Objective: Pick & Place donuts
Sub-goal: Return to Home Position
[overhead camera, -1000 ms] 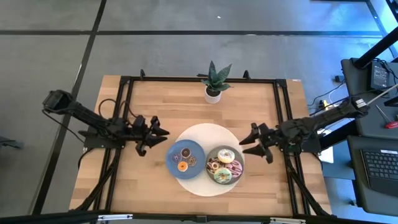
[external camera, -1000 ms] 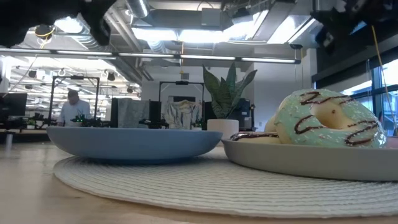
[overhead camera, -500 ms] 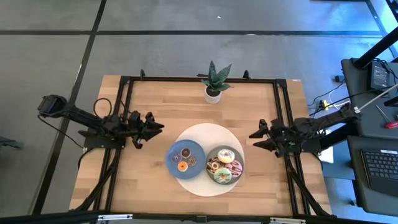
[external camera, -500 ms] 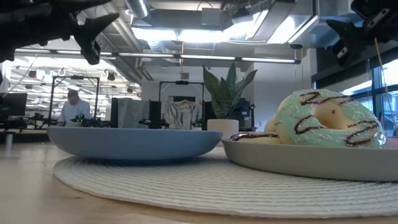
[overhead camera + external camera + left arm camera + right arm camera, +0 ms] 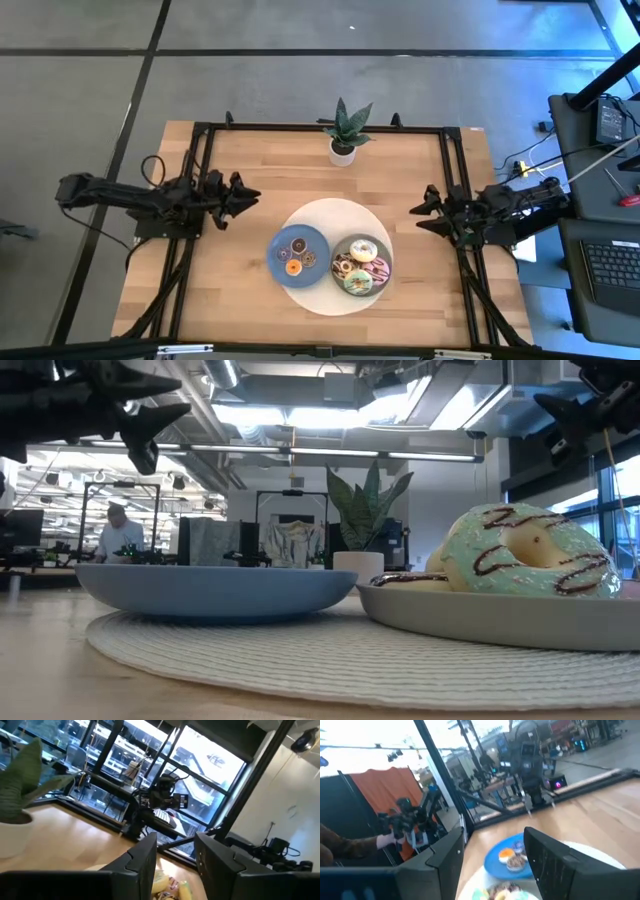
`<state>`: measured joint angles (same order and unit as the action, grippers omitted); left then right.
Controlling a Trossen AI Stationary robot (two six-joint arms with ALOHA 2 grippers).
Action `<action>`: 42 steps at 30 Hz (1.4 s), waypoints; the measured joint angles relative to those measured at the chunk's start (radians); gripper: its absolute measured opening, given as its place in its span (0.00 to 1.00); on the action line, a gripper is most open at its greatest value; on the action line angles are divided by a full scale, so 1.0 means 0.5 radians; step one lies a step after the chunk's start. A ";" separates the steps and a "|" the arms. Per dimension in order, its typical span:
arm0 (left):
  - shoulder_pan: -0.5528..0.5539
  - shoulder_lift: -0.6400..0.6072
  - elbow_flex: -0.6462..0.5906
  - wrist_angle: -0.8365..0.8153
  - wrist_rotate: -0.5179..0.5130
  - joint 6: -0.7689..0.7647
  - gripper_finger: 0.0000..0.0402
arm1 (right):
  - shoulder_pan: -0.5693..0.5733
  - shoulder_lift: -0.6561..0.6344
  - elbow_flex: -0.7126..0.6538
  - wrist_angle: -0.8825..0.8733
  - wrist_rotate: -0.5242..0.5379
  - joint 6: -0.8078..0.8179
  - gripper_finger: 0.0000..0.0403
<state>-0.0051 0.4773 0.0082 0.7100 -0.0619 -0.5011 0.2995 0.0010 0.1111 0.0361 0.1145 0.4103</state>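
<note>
From above, the left tool [image 5: 240, 195] hangs over the left side of the table [image 5: 240, 290] and the right tool [image 5: 425, 210] over its right side. Both are well apart from the round white mat [image 5: 325, 212] in the middle. On the mat a blue plate [image 5: 312, 238] carries the four mini rings [image 5: 293, 267]. Just beside it, a grey plate [image 5: 342, 248] carries the four iced donuts [image 5: 363, 249]. A potted plant [image 5: 343, 135] stands at the far edge.

At table height, the green donut [image 5: 525, 555] lies on the grey plate. Both tools show high in the upper corners. A person [image 5: 118, 532] is far behind in the room.

The left wrist view shows that tool's fingers parted, with nothing between them.

The right wrist view shows its fingers spread wide and empty, with the blue plate beyond them.
</note>
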 joint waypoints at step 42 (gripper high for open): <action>0.174 -0.894 0.000 -1.084 -0.287 0.277 0.32 | -0.033 0.000 -0.209 0.270 0.232 -0.412 0.51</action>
<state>0.0818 0.0303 0.0082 0.1682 -0.2055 -0.3627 0.2832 0.0010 0.0067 0.1713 0.2308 0.2043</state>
